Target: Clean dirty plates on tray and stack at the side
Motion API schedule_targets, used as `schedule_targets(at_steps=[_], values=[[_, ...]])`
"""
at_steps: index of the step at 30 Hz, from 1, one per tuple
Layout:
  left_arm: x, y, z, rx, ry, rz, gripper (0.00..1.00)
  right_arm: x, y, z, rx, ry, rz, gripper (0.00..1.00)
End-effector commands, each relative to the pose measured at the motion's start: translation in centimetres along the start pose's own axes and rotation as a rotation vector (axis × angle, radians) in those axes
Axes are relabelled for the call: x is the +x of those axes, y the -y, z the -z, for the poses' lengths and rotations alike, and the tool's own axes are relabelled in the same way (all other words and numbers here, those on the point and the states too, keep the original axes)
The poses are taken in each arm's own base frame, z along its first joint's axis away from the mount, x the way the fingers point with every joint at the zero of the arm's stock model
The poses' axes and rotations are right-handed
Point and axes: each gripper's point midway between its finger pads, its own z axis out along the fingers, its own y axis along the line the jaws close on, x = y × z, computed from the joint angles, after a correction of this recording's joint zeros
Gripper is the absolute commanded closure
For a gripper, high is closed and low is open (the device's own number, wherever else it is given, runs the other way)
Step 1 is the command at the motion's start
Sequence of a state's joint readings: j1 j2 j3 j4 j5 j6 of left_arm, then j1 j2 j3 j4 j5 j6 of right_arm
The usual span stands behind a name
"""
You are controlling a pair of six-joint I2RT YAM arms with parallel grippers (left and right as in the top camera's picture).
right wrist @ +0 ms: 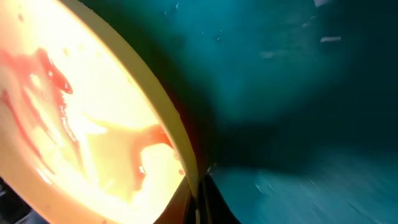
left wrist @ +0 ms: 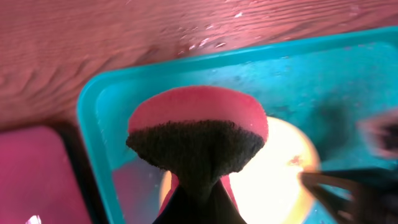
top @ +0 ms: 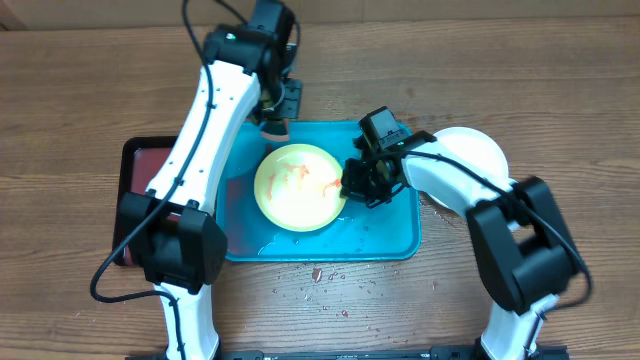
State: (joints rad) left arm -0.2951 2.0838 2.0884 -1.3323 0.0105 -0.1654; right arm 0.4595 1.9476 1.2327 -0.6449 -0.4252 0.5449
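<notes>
A pale cream-yellow plate [top: 298, 186] with red smears lies in the turquoise tray [top: 390, 235]. My right gripper [top: 352, 185] is shut on the plate's right rim. The right wrist view shows that rim pinched between the fingers [right wrist: 199, 199], with the smeared plate [right wrist: 74, 112] to the left and the tray floor [right wrist: 298, 93] to the right. My left gripper [top: 272, 125] is shut on a pink sponge with a dark scrub face [left wrist: 199, 118], held over the tray's far edge [left wrist: 99, 106] just behind the plate [left wrist: 273, 180]. Another pale plate [top: 475, 150] sits on the table right of the tray.
A smaller dark red tray with a black rim [top: 140, 165] lies against the turquoise tray's left side. Red specks and crumbs [top: 325, 280] dot the wooden table in front of the tray. Wet patches show on the tray floor near the plate.
</notes>
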Motion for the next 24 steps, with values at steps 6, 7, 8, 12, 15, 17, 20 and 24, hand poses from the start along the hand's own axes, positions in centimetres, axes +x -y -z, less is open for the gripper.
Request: schedule_targets(at_steps=[6, 7, 8, 12, 15, 17, 20, 24], values=[[0.7, -1.2, -0.3, -0.012, -0.039, 0.072, 0.96, -2.0, -0.1, 11.0, 0.300, 0.410, 0.173, 0.96], [0.8, -1.2, -0.4, -0.012, -0.042, 0.072, 0.96, -1.9, 0.2, 11.9, 0.349, 0.445, 0.183, 0.96], [0.8, -1.2, -0.5, -0.012, -0.044, 0.072, 0.95, -1.8, 0.4, 12.7, 0.396, 0.478, 0.193, 0.96], [1.2, -1.3, -1.0, -0.015, -0.059, 0.076, 0.96, -1.0, 0.9, 15.1, 0.566, 0.580, 0.245, 0.96], [1.8, -1.3, -1.7, -0.015, -0.082, 0.077, 0.96, -0.5, 1.1, 16.1, 0.672, 0.631, 0.284, 0.96], [2.2, -1.3, -2.1, -0.017, -0.096, 0.077, 0.96, -0.2, 1.2, 16.8, 0.734, 0.671, 0.290, 0.96], [2.7, -1.4, -2.8, -0.019, -0.115, 0.078, 0.96, 0.0, 1.0, 17.7, 0.813, 0.725, 0.322, 0.96], [3.5, -1.5, -3.7, -0.023, -0.140, 0.078, 0.96, 0.1, 0.4, 19.1, 0.895, 0.808, 0.361, 0.96]])
